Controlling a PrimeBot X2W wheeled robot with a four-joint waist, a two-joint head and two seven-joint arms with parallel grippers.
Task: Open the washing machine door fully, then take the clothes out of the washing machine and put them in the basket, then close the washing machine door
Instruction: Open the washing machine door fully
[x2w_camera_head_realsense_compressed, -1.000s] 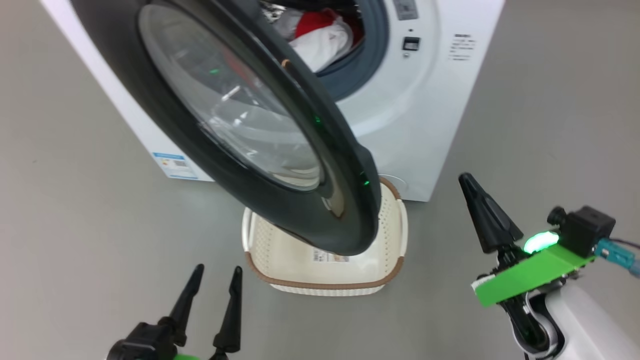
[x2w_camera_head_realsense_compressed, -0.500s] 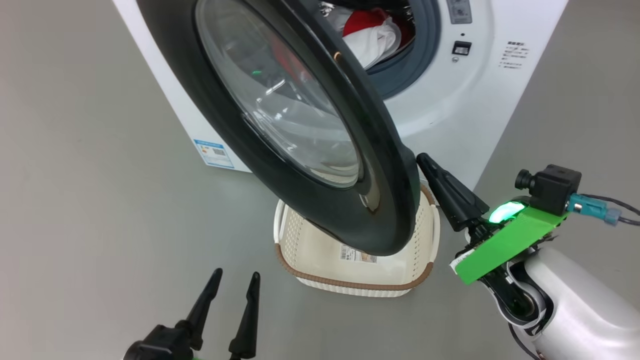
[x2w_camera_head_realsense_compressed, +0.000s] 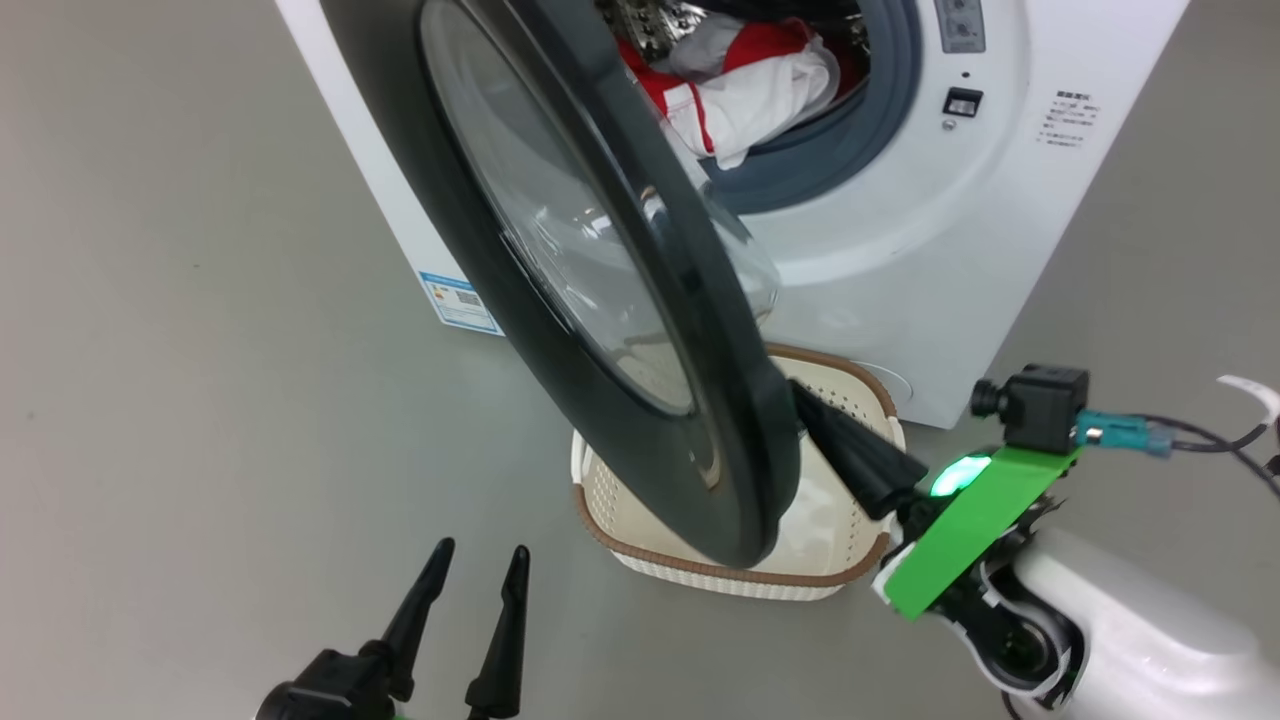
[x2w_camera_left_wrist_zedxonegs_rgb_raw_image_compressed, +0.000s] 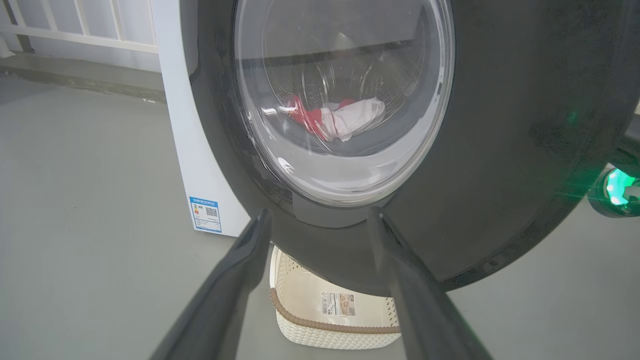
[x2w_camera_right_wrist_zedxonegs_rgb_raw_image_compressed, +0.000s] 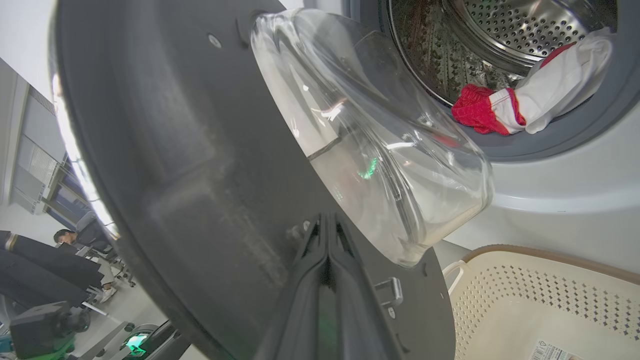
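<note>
Now the right claw (x2w_camera_right_wrist_zedxonegs_rgb_raw_image_compressed: 327, 221) — shut, empty — touches the inner face of the washing machine door (x2w_camera_right_wrist_zedxonegs_rgb_raw_image_compressed: 190, 165).

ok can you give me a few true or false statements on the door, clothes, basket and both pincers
1. The clothes lie inside the washing machine. True.
2. The basket holds a red garment. False: no clothes show in it.
3. The left pincer is shut. False: it is open and empty.
4. The right pincer is shut, its tips by the inner side of the washing machine door. True.
5. The door is latched closed. False: it stands swung open above the basket.
</note>
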